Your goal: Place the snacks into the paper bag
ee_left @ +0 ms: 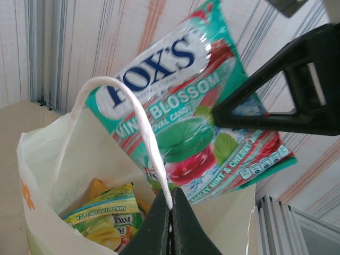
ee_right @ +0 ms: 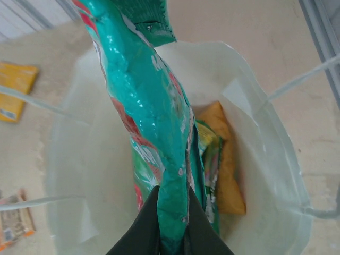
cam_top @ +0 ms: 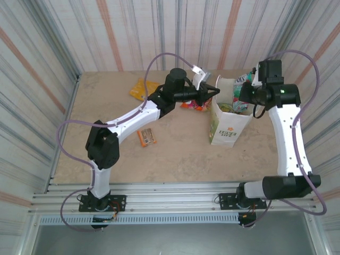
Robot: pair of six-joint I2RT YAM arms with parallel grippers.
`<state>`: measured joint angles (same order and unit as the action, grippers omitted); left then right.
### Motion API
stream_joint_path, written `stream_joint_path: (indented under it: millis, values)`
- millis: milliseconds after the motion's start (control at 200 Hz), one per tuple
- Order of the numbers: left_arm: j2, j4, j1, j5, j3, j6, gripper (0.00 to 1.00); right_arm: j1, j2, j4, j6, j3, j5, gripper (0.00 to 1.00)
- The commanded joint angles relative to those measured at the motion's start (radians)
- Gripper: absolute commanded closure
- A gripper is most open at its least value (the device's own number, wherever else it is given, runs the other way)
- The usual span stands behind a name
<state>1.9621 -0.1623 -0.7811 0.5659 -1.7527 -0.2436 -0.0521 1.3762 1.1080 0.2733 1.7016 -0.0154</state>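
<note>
I have the left jaws pinched fully shut on the thin white cord handle (ee_left: 109, 82) of the white upright paper carrier bag (cam_top: 229, 127), gripping it only at their very tips. The right jaws are clamped on one edge of the shiny teal-and-red Fox's candy packet (ee_left: 180, 106), which hangs slanted over the paper bag's open mouth with its lower end at the rim. A green-yellow foil packet (ee_left: 103, 215) and an orange packet (ee_right: 226, 164) already lie inside the paper bag.

My main worry is the cord. With so slim a hold, it could slide out of the left jaws, and the mouth would sag shut under the candy packet. If I pull harder on the handle, the light paper bag could lean or tip over.

The candy packet is wide and tilted. If I let go from here, I judge a corner could catch the rim and leave the packet perched there, or flip it out onto the surface (cam_top: 175, 154).

The two sets of jaws are also close together above the paper bag, so a careless descent risks a clash.

Left of the paper bag, a yellow flat packet (cam_top: 142, 88), a small orange bar (cam_top: 147, 137) and a pink-red packet (cam_top: 192, 106) wait on the surface.
</note>
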Motion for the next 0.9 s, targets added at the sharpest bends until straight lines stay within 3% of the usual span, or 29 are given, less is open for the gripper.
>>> stream_joint_path:
  millis: [0, 246, 406, 516, 601, 656, 722, 792, 897]
  values:
    - [-0.058, -0.042, -0.01, 0.023, 0.019, 0.012, 1.0, -0.007, 0.027, 0.102, -0.035, 0.047, -0.078, 1.0]
    - [-0.069, -0.059, -0.012, 0.019, 0.033, 0.013, 1.0, -0.009, 0.123, 0.125, -0.04, 0.086, -0.135, 1.0]
    - [-0.065, -0.061, -0.012, 0.018, 0.028, 0.018, 1.0, -0.038, 0.203, 0.15, -0.052, 0.106, -0.267, 1.0]
    - [-0.065, -0.063, -0.013, 0.02, 0.03, 0.016, 1.0, -0.044, 0.246, 0.163, -0.054, 0.119, -0.254, 0.98]
    - [-0.066, -0.062, -0.015, 0.02, 0.03, 0.02, 1.0, -0.06, 0.261, 0.163, -0.052, 0.121, -0.197, 0.87]
    - [-0.066, -0.062, -0.015, 0.016, 0.031, 0.02, 1.0, -0.06, 0.26, 0.153, -0.053, 0.121, -0.077, 0.71]
    - [-0.066, -0.062, -0.015, 0.014, 0.032, 0.02, 0.99, -0.05, 0.25, 0.12, -0.042, 0.109, 0.073, 0.61]
    - [-0.066, -0.062, -0.015, 0.004, 0.034, 0.017, 0.98, -0.045, 0.235, 0.089, -0.026, 0.098, 0.126, 0.57]
    - [-0.072, -0.051, -0.015, -0.001, 0.035, 0.02, 0.94, -0.044, 0.213, 0.085, -0.027, 0.106, 0.1, 0.56]
